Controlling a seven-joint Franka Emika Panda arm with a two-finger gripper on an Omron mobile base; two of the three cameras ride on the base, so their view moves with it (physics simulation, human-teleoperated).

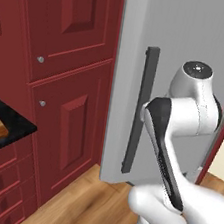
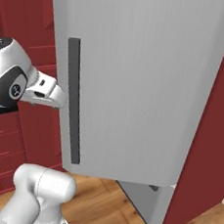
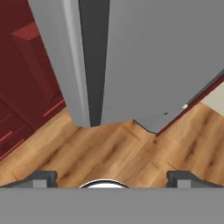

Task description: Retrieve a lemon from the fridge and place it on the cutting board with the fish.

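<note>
White rounded arm [image 1: 196, 100], dark joint panels, small dark fingers [image 3: 43, 178]

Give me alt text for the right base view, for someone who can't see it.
A light-grey fridge door with a long dark bar handle stands partly swung open, dark red cabinets behind it. The robot's white arm reaches toward the handle from the left, above a wooden floor.

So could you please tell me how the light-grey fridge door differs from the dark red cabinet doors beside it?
The light-grey fridge door is flat and smooth; the dark red cabinet doors have raised panels. The fridge door carries a long dark-grey bar handle; the cabinet doors have small round silver knobs. The fridge door stands ajar; the cabinet doors are shut.
</note>
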